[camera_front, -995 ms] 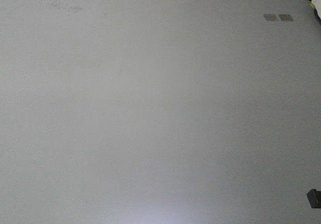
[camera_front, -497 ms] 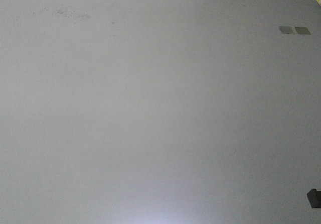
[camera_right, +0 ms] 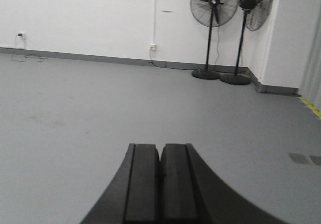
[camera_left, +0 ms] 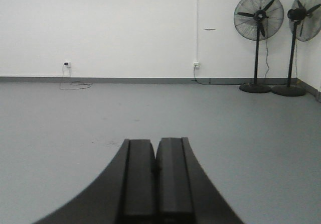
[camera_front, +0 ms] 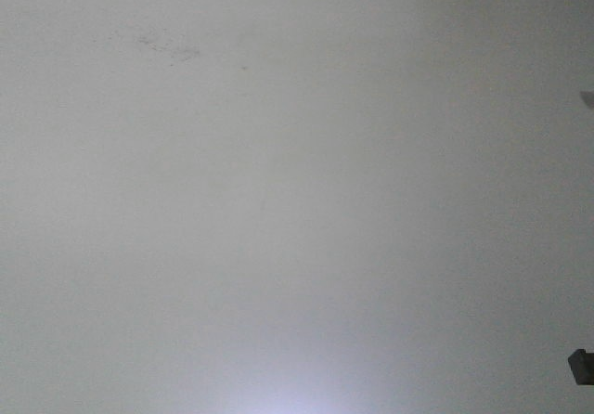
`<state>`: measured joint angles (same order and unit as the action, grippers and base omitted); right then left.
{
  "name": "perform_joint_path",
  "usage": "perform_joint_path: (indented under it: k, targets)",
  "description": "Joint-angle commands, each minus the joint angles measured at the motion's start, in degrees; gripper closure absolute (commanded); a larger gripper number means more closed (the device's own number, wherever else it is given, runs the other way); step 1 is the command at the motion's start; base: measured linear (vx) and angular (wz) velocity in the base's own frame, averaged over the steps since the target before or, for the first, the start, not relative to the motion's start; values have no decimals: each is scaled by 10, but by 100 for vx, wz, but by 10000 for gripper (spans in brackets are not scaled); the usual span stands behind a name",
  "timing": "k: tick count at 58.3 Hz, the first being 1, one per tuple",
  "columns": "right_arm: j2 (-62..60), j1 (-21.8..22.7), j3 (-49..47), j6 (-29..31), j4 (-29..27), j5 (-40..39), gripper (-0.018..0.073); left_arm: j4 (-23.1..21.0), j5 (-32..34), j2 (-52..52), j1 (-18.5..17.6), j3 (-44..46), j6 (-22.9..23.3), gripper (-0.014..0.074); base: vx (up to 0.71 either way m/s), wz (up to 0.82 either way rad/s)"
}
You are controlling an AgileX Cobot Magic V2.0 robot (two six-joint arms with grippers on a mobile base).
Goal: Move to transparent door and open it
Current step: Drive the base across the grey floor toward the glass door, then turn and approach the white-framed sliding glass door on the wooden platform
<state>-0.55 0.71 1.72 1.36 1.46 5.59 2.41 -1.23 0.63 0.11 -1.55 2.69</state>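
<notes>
The transparent door is in view only at the far right of the right wrist view. My left gripper is shut with nothing between its black fingers, held low over the grey floor and facing a white wall. My right gripper is likewise shut and empty, pointing across the floor toward the room's corner. The front view shows only bare grey floor.
Two black pedestal fans stand by the white wall on the right; the right wrist view shows them too. Wall sockets with trailing cables sit low on the wall. A yellow floor stripe runs at the far right.
The floor in the front view has slid down and to the right: the two dark floor patches and the yellow stripe have left the frame, so the base is moving.
</notes>
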Motion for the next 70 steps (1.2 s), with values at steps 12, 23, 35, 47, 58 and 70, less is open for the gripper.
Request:
perform_joint_path:
  k: [12,23,35,47,58,70]
  targets:
    - [-6,3,8,4,0,-48,566,-1,46,7,0,-17,5,602,59,28]
    - [-6,3,8,4,0,-48,566,-1,46,7,0,-17,5,602,61,33]
    - [-6,3,8,4,0,-48,566,-1,46,7,0,-17,5,602,64,39]
    - [-6,3,8,4,0,-48,566,-1,46,7,0,-17,5,602,65,47]
    - [-6,3,8,4,0,-48,566,-1,46,7,0,-17,5,602,65,59]
    - [-6,3,8,4,0,-48,566,-1,46,7,0,-17,5,602,67,68]
